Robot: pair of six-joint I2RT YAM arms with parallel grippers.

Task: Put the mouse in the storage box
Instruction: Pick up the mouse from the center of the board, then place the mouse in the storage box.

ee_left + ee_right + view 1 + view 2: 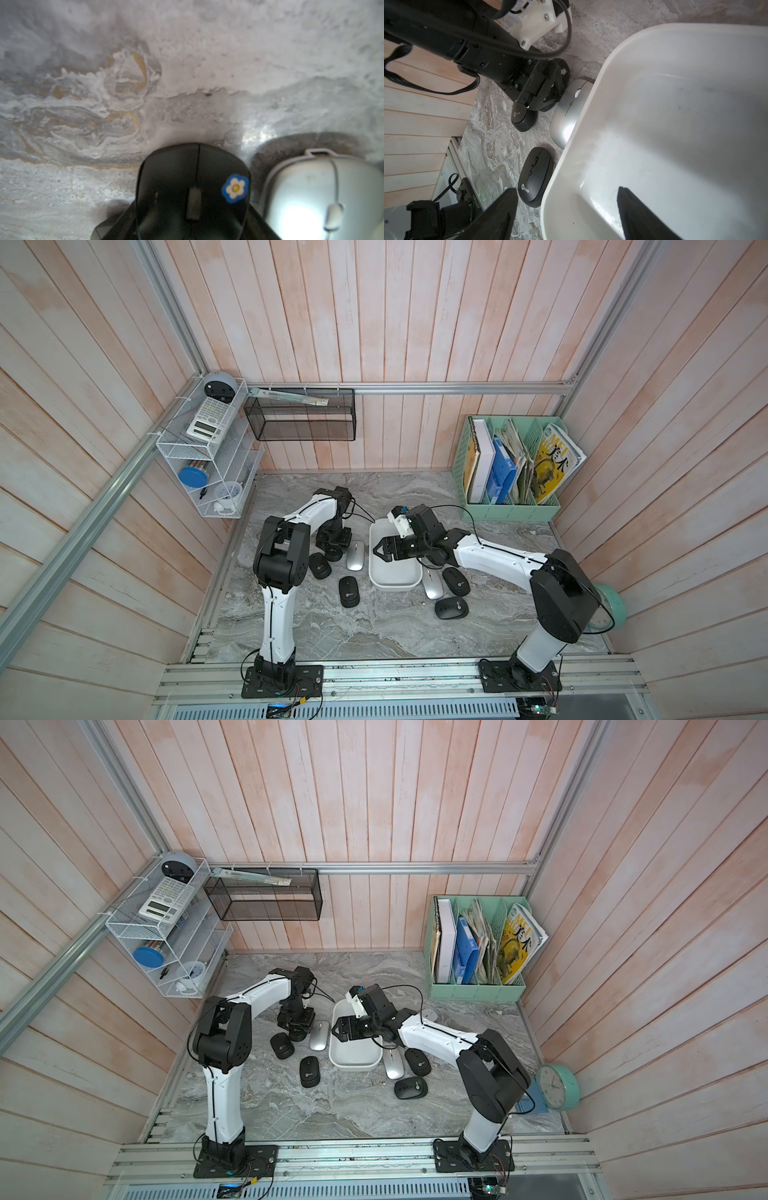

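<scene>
**Top views.** Storage box (394, 585): white tub, centre of the bench (374, 626). Left hand (332, 551): lowered to the bench just beside the box. Silver mouse (355, 556): lies between that hand and the box wall. Black mice (349, 592): two near the left hand. More mice (451, 608): along the box's far side. Right hand (336, 1029): over the box, jaws spread, holding nothing.

**Left wrist.** Mouse (193, 187): black with a blue flower sticker, apparently clamped between the left fingers. It is still on the bench.

**Right wrist.** Right fingers (500, 214): wide apart, straddling the box rim. The mouse sits outside the box, behind the silver mouse.
</scene>
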